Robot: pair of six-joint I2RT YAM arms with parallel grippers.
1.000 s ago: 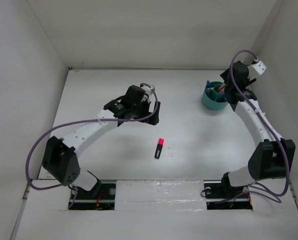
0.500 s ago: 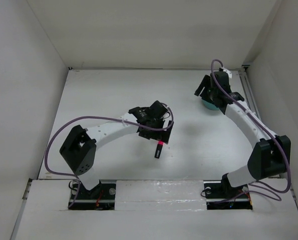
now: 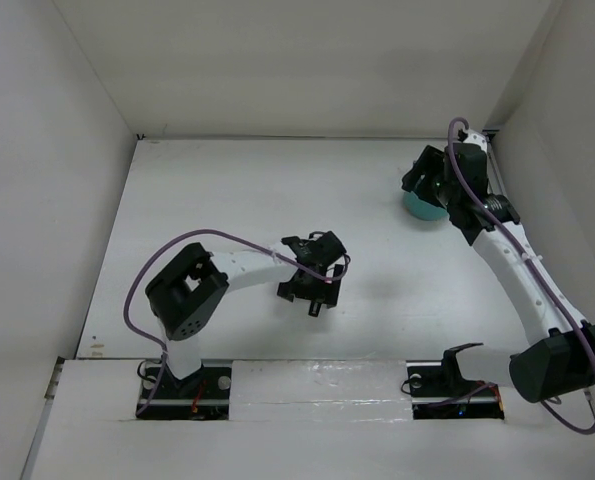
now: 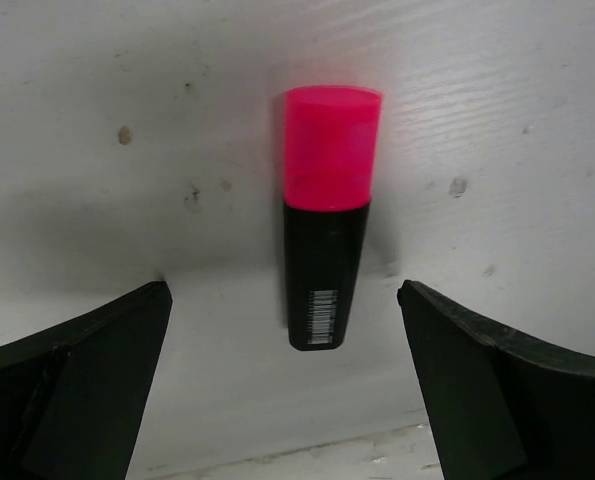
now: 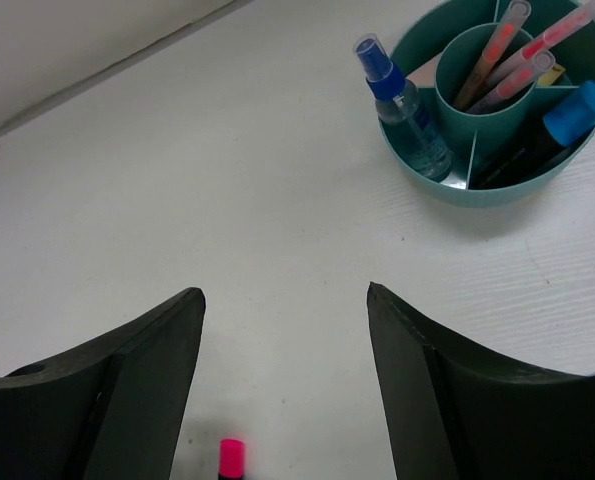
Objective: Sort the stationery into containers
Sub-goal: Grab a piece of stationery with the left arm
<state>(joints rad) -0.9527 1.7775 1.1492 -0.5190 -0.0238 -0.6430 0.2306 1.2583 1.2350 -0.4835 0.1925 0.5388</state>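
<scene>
A black highlighter [image 4: 325,270] with a pink cap lies flat on the white table. My left gripper [image 4: 282,290] is open just above it, one finger on each side of its black end, neither touching it. In the top view the left gripper [image 3: 315,292] covers most of it. The teal cup [image 5: 447,185] holds pink pens [image 5: 497,50] in its centre, a clear blue-capped tube [image 5: 405,105] and a blue-capped highlighter [image 5: 547,130]. My right gripper [image 5: 282,290] is open and empty; in the top view this gripper [image 3: 429,182] hangs over the cup [image 3: 415,207]. The pink cap [image 5: 232,458] also shows low in the right wrist view.
White walls enclose the table on the left, back and right. The cup stands near the right wall at the back. Both arm bases sit at the near edge, with purple cables looping off the arms.
My left arm has swung toward the near edge and lowered its open gripper over the pink-capped highlighter. The right gripper has shifted over the cup, which it now largely hides from above.
</scene>
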